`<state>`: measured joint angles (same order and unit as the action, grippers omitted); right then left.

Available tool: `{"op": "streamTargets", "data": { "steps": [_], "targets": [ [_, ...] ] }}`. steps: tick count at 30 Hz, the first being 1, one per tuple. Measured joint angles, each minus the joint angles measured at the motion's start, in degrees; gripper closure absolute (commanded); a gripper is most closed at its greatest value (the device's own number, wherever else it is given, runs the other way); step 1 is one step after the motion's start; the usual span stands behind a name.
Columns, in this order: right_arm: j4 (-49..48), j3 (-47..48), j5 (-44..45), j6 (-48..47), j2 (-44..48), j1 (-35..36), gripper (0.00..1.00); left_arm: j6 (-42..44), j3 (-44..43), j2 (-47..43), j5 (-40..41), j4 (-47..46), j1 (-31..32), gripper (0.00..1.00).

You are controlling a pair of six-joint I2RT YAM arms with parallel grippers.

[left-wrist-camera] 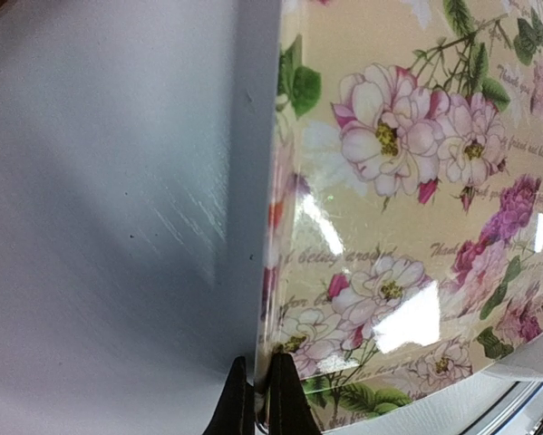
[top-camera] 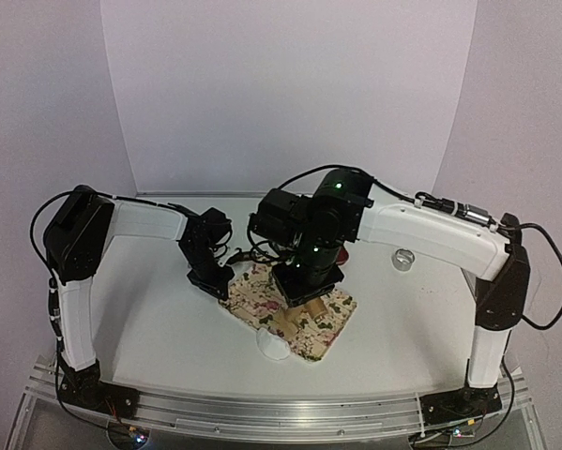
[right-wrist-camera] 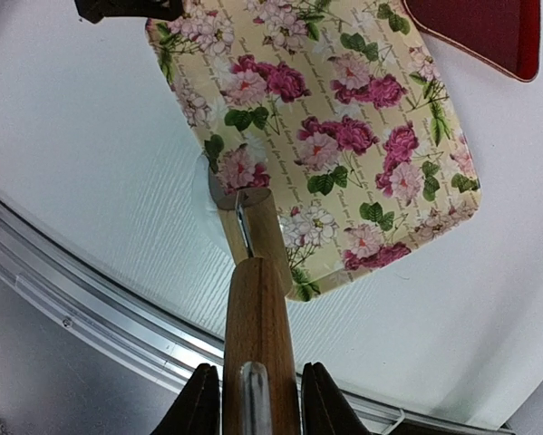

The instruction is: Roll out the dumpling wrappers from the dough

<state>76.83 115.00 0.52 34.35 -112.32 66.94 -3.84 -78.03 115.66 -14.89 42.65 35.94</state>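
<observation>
White tabletop [top-camera: 159,319] and plain pale walls frame the scene. A glossy, cream-coloured rectangular floral tray [top-camera: 329,330] printed with pink roses lies askew near the middle of the top view and serves as the rolling board.

The left gripper [left-wrist-camera: 262,403] comes in from the left of that view. Its fingers are pinched closed on the tray's thin rim, as the bottom of the left wrist view shows. This grip looks meant to pin the board so it cannot slide on the smooth table while the other arm pushes.

The right gripper [right-wrist-camera: 257,399] is closed partway around the handle of a small wooden rolling pin [right-wrist-camera: 256,308], one finger on each side. The handle runs up the centre of the right wrist view, and the roller head sits at the tray's lower-left edge. Holding the handle lengthwise probably lets the arm press down and stroke along one line.

One thin white round dumpling wrapper [top-camera: 272,347] lies at the tray's lower edge in the top view, just below and left of the roller. It seems to overlap the rim, though how much of it rests on the tray is unclear. Rolling that close to the edge risks pushing the dough off the board.

A dark red tray [right-wrist-camera: 489,32] shows at the upper right of the right wrist view. A shiny metal ring cutter [top-camera: 404,260] sits apart at the right of the top view, clear of the work.
</observation>
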Motion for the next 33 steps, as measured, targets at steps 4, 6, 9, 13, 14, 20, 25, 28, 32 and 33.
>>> {"op": "streamTargets", "data": {
  "steps": [4,6,9,13,14,20,25,28,32,33],
  "targets": [
    [0.13,0.02,0.04,0.61,2.07,0.0,1.0,0.43,-0.16,0.15,0.04,-0.24,0.0,1.0],
    [0.29,0.12,-0.01,0.47,2.0,0.0,1.0,0.58,-0.46,0.35,0.01,-0.25,0.0,1.0],
    [0.77,1.4,-0.36,-0.37,1.0,0.0,1.0,0.64,-0.65,0.48,0.01,-0.29,0.0,1.0],
    [0.66,3.74,-2.01,-3.28,-0.71,0.36,1.0,0.61,-0.65,0.48,-0.05,-0.49,0.0,1.0],
    [0.68,4.35,-2.53,-4.22,-1.24,0.64,1.0,0.6,-0.64,0.48,-0.11,-0.69,0.0,1.0],
    [0.43,6.51,-5.22,-8.81,-5.62,2.11,1.0,0.6,-0.39,0.48,-0.25,-1.37,0.0,1.0],
    [0.42,6.51,-6.88,-11.32,-9.76,2.6,1.0,0.62,0.26,0.17,-0.44,-2.12,0.0,1.0],
    [0.42,6.51,-6.5,-11.35,-11.85,2.6,1.0,0.62,1.08,-0.33,-0.36,-2.92,0.0,1.0],
    [0.15,6.49,-4.58,-9.83,-12.97,2.6,1.0,0.62,2.88,-1.46,0.1,-4.84,0.0,1.0],
    [0.21,6.49,-4.07,-9.31,-12.94,2.61,1.0,0.59,3.37,-1.73,0.13,-5.34,0.0,1.0]
  ]
}}
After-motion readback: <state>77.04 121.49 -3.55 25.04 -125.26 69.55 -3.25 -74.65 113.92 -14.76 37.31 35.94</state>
